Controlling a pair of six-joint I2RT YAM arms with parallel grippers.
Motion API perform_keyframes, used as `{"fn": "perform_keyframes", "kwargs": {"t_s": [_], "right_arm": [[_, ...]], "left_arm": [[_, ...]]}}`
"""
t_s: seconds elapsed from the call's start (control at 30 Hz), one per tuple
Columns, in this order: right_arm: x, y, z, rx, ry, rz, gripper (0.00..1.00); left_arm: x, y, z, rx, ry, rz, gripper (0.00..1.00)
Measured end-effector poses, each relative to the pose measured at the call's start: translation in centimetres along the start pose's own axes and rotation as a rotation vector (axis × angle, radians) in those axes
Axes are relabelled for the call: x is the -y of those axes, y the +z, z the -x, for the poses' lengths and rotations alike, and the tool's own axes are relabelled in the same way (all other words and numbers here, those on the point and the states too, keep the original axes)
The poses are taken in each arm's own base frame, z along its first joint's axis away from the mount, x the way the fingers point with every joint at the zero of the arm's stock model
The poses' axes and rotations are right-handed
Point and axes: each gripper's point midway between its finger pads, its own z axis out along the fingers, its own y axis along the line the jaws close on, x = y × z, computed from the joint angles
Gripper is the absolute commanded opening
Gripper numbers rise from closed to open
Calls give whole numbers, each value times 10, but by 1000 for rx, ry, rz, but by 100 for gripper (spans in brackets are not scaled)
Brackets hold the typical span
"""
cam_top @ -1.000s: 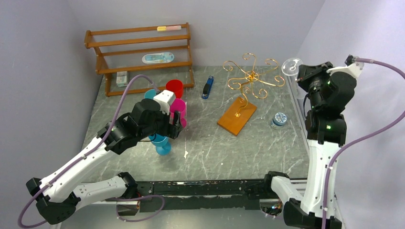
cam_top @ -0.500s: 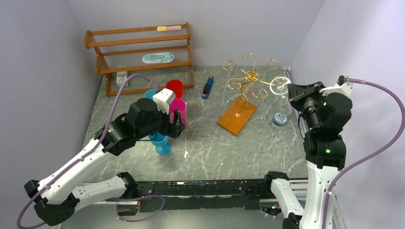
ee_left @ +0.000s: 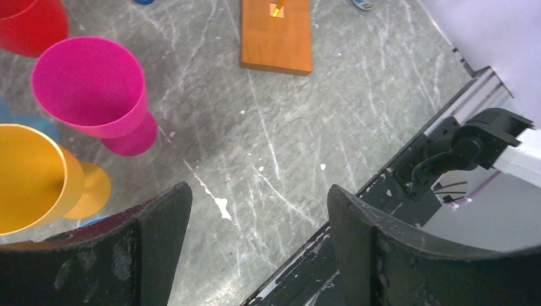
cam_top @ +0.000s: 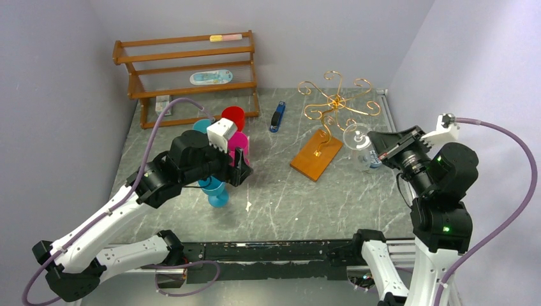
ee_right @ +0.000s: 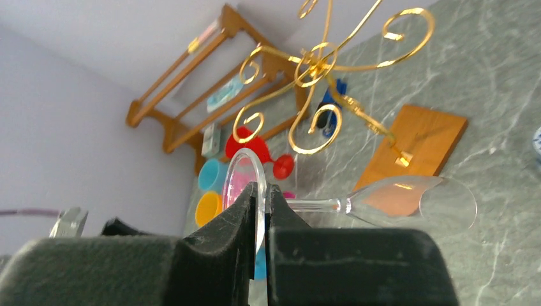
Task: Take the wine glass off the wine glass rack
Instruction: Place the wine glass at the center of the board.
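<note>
The gold wire wine glass rack (cam_top: 333, 102) stands on its orange-brown base (cam_top: 317, 155) at the table's right; its scroll arms are bare. It also shows in the right wrist view (ee_right: 312, 64). My right gripper (cam_top: 373, 141) is shut on the clear wine glass (cam_top: 355, 136), pinching its round foot (ee_right: 245, 182). The glass hangs upside down in the air, bowl (ee_right: 415, 201) pointing down, just right of the rack's base and apart from the wire. My left gripper (cam_top: 239, 167) is open and empty over the table (ee_left: 258, 197), beside the coloured cups.
Red (cam_top: 234, 118), pink (cam_top: 239, 143), teal (cam_top: 201, 125) and blue (cam_top: 217, 191) cups cluster left of centre; an orange cup (ee_left: 29, 172) shows too. A brown slatted shelf (cam_top: 188, 70) stands at the back left. A blue stapler-like thing (cam_top: 277, 117) lies behind. A small blue-lidded jar (cam_top: 375, 160) sits under the glass.
My right arm has swung towards me, carrying the wine glass, still high, from the rack's right side to beside the rack's base. The left arm has barely moved.
</note>
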Motion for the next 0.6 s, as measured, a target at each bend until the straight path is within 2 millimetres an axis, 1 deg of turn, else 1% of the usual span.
{"fn": "perform_keyframes", "kwargs": {"t_s": [0.2,0.27,0.4,0.47,0.53,0.6], "right_arm": [[-12,-4,-34,-166,-59,133,0],[-13,-2,-50,-231,-52,177,0],[-8,4,-79,-357,-9,233,0],[-6,6,-87,-399,8,246,0],[-6,7,-91,-419,14,257,0],[-7,8,-93,-435,17,275,0]], "left_arm": [[17,-1,8,23,-11,-90,81],[27,-1,11,35,-21,-137,81],[54,0,20,52,-43,-281,82],[68,4,21,49,-50,-356,82],[81,11,20,35,-62,-430,82],[90,18,16,19,-78,-480,82]]}}
